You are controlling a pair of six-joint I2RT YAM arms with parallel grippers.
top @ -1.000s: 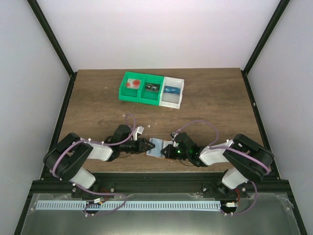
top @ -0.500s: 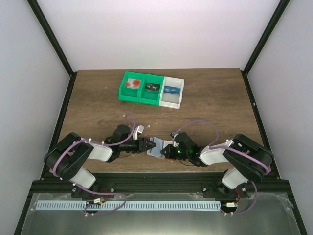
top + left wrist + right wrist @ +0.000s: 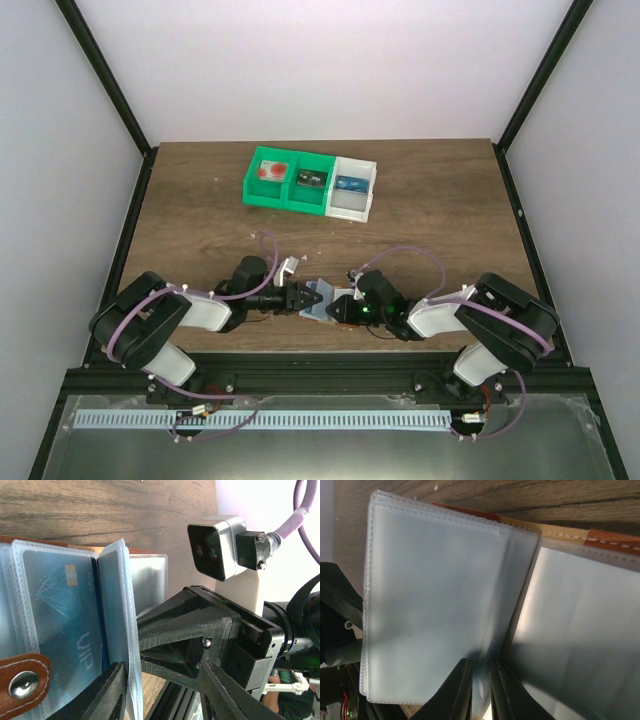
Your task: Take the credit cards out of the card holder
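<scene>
The card holder (image 3: 323, 300) lies open near the table's front edge between both grippers. In the left wrist view its clear sleeves hold a blue credit card (image 3: 60, 625) marked VIP, beside the brown snap strap (image 3: 22, 680). My left gripper (image 3: 161, 667) is open, with one upright sleeve leaf (image 3: 131, 645) between its fingers, close to the left finger. My right gripper (image 3: 480, 665) is opening at a sleeve leaf (image 3: 430, 600) of the holder; the orange-brown cover edge (image 3: 615, 540) shows behind. No card shows in the right wrist view.
A row of green bins (image 3: 288, 180) and a white bin (image 3: 352, 187) stands at the back middle of the table, with small items inside. The two grippers (image 3: 318, 302) face each other a few centimetres apart. The right arm's camera housing (image 3: 215, 550) shows in the left wrist view.
My left gripper has crept right, onto the holder, and its fingers have stayed part open. The holder's left side has lifted slightly. The right arm has not moved.
</scene>
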